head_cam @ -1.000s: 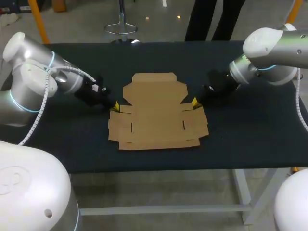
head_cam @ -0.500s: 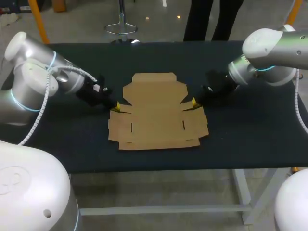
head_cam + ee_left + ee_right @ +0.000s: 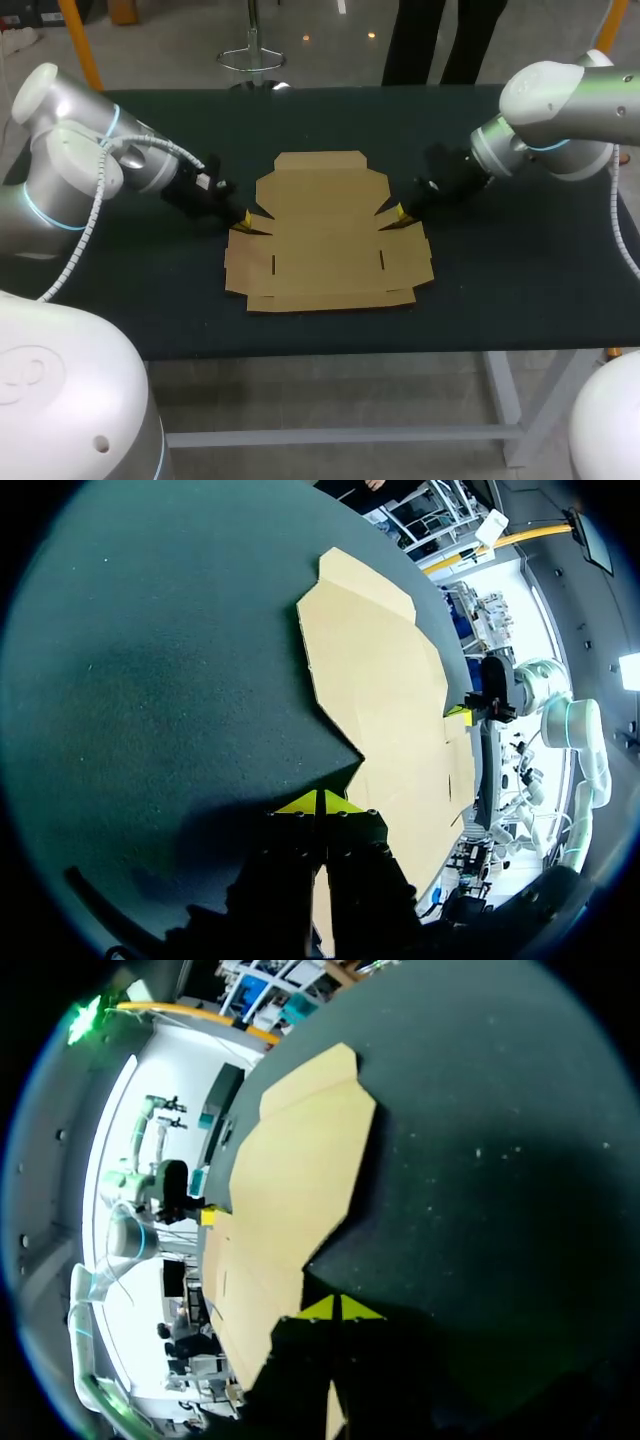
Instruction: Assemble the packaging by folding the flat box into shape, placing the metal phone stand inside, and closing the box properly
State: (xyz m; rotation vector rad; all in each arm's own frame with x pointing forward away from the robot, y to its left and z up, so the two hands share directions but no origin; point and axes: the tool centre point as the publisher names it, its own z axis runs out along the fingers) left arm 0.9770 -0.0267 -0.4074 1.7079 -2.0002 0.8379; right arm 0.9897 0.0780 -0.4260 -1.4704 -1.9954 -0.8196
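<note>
Since left gripper (image 3: 243, 222) and right gripper (image 3: 402, 213) sit clenched at box (image 3: 325, 240) notches, wedge under side flaps evenly, lift together.

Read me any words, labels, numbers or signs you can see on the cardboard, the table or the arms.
No text can be read in any view.
Flat box: plain brown cardboard, no print showing.
Table: dark cover, no markings.
Left pincer and right pincer: plain yellow tips; anything on the dark housings behind them is too small to read.
</note>
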